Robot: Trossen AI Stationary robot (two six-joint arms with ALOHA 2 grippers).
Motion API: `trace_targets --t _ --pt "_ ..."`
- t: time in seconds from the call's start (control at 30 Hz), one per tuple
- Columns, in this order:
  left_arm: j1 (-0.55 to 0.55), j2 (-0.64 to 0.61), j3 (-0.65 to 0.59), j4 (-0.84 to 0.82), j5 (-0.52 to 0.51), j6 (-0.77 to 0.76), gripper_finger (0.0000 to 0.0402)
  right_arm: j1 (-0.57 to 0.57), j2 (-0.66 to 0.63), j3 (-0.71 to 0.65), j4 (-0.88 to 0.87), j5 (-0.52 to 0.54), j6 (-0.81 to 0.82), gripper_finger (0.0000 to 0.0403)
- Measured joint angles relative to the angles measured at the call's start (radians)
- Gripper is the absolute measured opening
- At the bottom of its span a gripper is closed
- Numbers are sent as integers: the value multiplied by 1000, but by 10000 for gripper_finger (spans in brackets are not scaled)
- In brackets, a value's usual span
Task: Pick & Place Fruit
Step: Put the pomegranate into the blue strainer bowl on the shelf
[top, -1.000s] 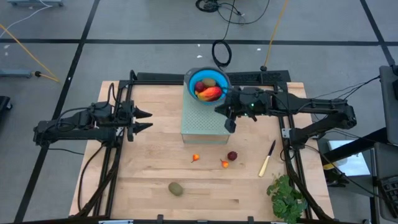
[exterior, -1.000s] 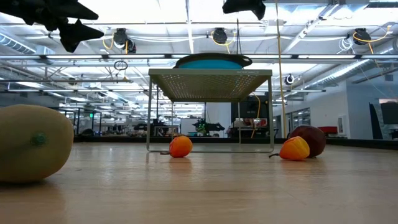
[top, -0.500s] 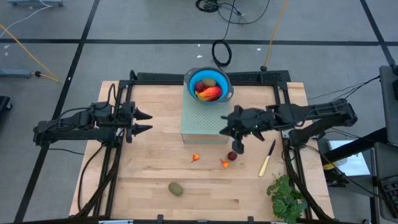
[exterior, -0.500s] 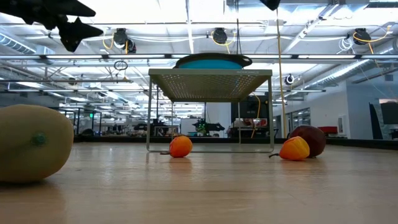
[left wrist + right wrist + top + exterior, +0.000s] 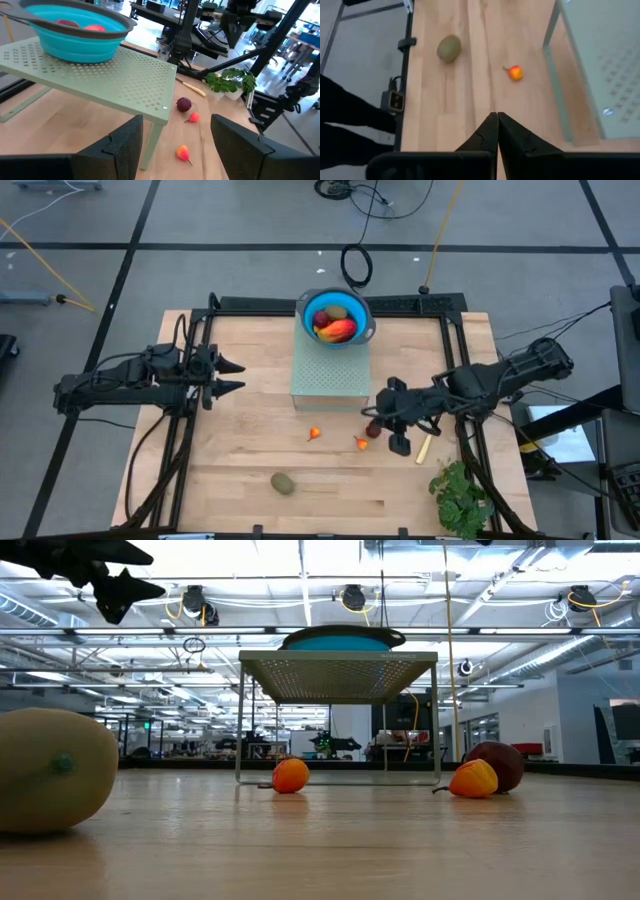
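Observation:
On the table lie a brownish-green oval fruit (image 5: 283, 482), two tiny orange-red pieces (image 5: 315, 433) (image 5: 362, 443) and a dark red round fruit (image 5: 373, 430), which is partly under my right arm. More fruit fills the blue bowl (image 5: 335, 317) on the green perforated stand (image 5: 328, 375). My right gripper (image 5: 398, 444) hangs shut in the air above the table, just right of the dark red fruit. Its wrist view shows its shut gripper (image 5: 497, 125), the oval (image 5: 448, 48) and one orange piece (image 5: 515, 72). My left gripper (image 5: 232, 375) waits open, left of the stand.
A yellow-handled knife (image 5: 425, 448) lies under my right gripper, and a leafy green bunch (image 5: 460, 498) sits at the near right corner. The stand's legs (image 5: 240, 720) rise at the middle of the table. Bare wood lies along the near left.
My right gripper has swung from beside the bowl, out over the stand's right edge, toward the table's near edge. It has tipped further downward and now hangs by the dark red fruit and the knife. The fruit has not moved.

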Motion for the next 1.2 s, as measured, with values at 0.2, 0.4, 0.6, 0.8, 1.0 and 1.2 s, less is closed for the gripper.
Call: trace_targets --t 0.2,0.4,0.6,0.8,1.0,1.2 --pt "0 0 0 0 -1 -12 234 63 0 0 -19 0 19 1" --pt "0 0 0 0 -1 -17 235 99 0 0 -38 2 20 1" --pt "0 0 0 0 -1 -37 235 99 0 0 -39 4 18 1" --pt "0 0 0 0 -1 -57 235 99 0 -7 -31 3 -43 2" --pt "0 0 0 1 -2 -61 234 99 1 -93 -30 0 -49 2" --pt "0 0 0 0 -2 -65 235 99 2 -210 -2 1 -53 4"
